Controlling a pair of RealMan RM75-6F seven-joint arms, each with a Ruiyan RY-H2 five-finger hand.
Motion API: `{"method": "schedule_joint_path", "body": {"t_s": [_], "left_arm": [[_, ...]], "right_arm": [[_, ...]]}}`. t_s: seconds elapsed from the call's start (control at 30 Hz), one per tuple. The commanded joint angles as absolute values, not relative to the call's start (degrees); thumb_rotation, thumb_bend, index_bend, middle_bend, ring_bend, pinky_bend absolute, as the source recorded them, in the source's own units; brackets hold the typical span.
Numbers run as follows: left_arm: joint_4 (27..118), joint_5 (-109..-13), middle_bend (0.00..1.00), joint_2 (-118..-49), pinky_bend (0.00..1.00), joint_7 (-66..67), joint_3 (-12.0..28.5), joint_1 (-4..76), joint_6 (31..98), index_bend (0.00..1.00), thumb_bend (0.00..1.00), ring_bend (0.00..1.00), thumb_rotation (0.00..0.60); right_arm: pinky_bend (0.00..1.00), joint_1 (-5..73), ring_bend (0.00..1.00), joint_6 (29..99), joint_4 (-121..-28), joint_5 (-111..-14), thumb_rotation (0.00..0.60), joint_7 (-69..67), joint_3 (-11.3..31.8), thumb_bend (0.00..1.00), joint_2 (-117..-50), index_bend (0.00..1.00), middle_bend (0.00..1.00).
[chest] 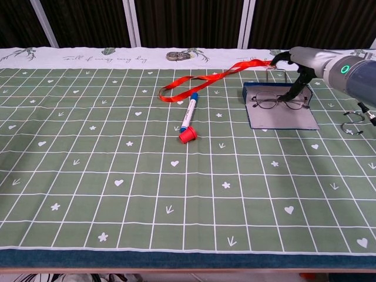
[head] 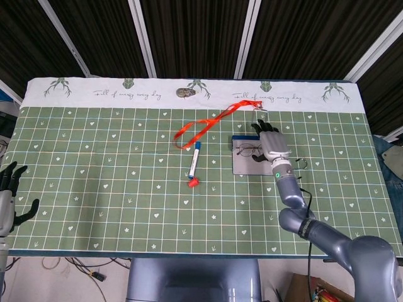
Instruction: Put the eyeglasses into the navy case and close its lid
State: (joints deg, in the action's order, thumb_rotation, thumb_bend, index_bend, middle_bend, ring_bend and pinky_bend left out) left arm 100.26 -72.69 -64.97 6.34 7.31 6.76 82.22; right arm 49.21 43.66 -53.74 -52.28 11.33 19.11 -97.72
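Note:
The eyeglasses (chest: 278, 103) lie flat on the grey inside of the open navy case (chest: 288, 119), near its far navy rim. In the head view the eyeglasses (head: 246, 150) sit on the left part of the case (head: 249, 165). My right hand (chest: 302, 63) hovers over the far right of the case with its fingers spread; one fingertip reaches down to the middle of the frame. From above, the right hand (head: 272, 146) covers the case's right half. My left hand (head: 9, 189) hangs off the table's front left corner, fingers apart and empty.
A red lanyard (chest: 214, 76) with a metal clip runs from the case's far side toward the middle. A white and blue marker with a red cup beside it lies left of the case. A key ring (chest: 352, 126) sits right of the case, a metal object (chest: 176, 56) at the back.

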Motion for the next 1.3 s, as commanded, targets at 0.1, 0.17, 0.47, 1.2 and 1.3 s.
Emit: {"method": "schedule_joint_path", "body": {"t_s": [0.1,0.17,0.47,1.2,1.3], "left_arm": [[100.26,-73.0,0.0,-64.95,0.0,6.33,7.14,6.78,82.16,0.1,0.35,0.0,0.6],[100.24,-73.08,0.0,-64.95,0.0,6.3,7.11,6.79,82.16,0.1,0.35,0.0,0.6],[100.29,-72.86,0.0,-64.95,0.0,6.49,7.09,6.87,81.92,0.1,0.35,0.0,0.6],[100.23,-72.78,0.0,-64.64,0.0,6.36,6.97,7.04,81.38,0.1,0.36,0.0,0.6],[100.17,-72.7,0.0,-64.64,0.0,6.31,6.98,7.06,81.3,0.1,0.36,0.0,0.6]], "right_arm": [[0.17,42.9,0.2,50.97,-71.33,-54.73,0.6,16.34,14.86,0.29,-89.22,0.05,0.11],[0.23,42.16,0.28,50.97,-74.39,-54.26,0.6,18.64,13.37,0.29,-87.55,0.02,0.2],[0.6,41.62,0.63,51.62,-81.05,-49.83,0.6,26.49,10.26,0.44,-84.71,0.02,0.55],[0.66,46.7,0.71,48.93,-71.58,-38.13,0.6,34.59,10.54,0.58,-91.77,0.07,0.66],[0.66,47.13,0.71,48.52,-70.31,-37.56,0.6,34.31,10.93,0.58,-92.52,0.07,0.66]]}}
